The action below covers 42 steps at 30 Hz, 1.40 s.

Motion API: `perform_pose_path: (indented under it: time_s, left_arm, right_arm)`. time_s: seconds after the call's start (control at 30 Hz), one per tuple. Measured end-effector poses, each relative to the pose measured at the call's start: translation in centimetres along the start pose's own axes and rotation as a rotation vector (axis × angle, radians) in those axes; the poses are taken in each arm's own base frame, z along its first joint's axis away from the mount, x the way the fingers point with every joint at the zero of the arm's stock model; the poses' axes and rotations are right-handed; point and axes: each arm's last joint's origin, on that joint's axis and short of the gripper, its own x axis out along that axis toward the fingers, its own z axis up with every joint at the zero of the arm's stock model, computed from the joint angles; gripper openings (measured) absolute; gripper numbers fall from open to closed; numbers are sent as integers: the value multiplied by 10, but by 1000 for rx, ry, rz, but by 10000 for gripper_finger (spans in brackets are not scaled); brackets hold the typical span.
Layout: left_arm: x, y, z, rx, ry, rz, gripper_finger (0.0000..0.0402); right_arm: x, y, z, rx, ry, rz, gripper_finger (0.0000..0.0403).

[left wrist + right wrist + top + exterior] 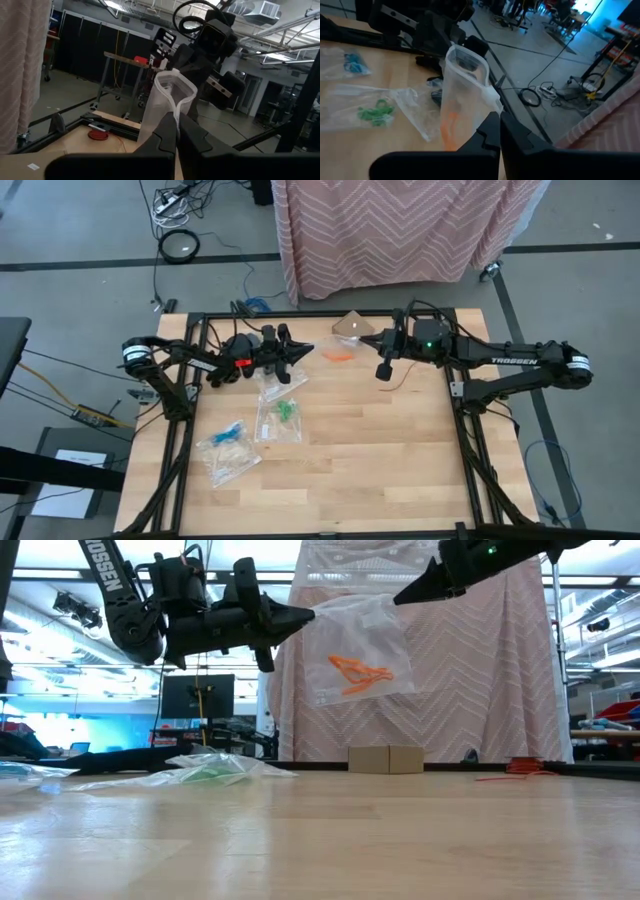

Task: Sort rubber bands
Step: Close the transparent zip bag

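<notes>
Left gripper (305, 612): raised above the table's far edge, fingers pinched together on one top corner of the clear bag (360, 650).
Right gripper (400, 598): raised opposite the left one, fingers clamped on the bag's other top corner.
Clear bag: hangs in the air between the two grippers, mouth up and spread open between the two corners, well clear of the tabletop.
Orange bands (358, 674): bunched inside the hanging bag, in its lower half; seen from above as an orange streak (338, 356) between the two grippers.
Green bands (287, 411): inside a flat bag (279, 423) lying on the table (380, 450), near the left arm's side.
Blue bands (231, 432): inside another flat bag (228, 452), just beside the green one, nearer the table's front-left.
Third flat bag (280, 384): on the wood under the left gripper; contents cannot be told.
Black bands: cannot tell where.
Cardboard box (386, 759): at the table's far edge, behind the hanging bag.
Red wire (408, 379): thin, on the wood near the right gripper.
Background: pink zigzag cloth (400, 225) draped beyond the far edge.
</notes>
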Motion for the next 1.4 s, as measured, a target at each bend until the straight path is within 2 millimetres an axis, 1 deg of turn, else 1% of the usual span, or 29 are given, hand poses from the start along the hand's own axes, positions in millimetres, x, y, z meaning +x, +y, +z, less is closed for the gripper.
perform_pose_path:
  time_s: [0.1,0.17,0.43,0.57,0.63,0.73,0.83,0.97,1.17,1.4]
  left_arm:
    - [0,0,0,0,0,-1,6]
    - [0,0,0,-4,1,0,5]
    - [0,0,0,-8,0,0,2]
    - [0,0,0,-5,0,0,2]
    - [0,0,0,-3,-5,-2,1]
    - [0,-1,2,2,-21,-21,1]
    - [3,-2,4,0,-16,-46,1]
    - [7,-2,4,-5,3,-45,1]
    - [8,-1,2,-7,28,-35,1]
    - [8,-1,3,-4,16,-37,1]
  right_arm:
    - [0,0,-1,7,6,4,14]
    - [0,0,-1,11,6,7,33]
    - [-3,-2,-10,20,96,23,148]
    - [-3,-2,-4,46,21,69,203]
    - [-1,-4,-2,49,1,62,224]
    - [5,-9,-7,55,27,37,244]
    - [13,-14,-11,66,32,26,250]
    - [21,-17,-8,60,-30,49,244]
    - [20,-17,-6,43,-61,79,221]
    - [21,-16,-7,42,-60,98,191]
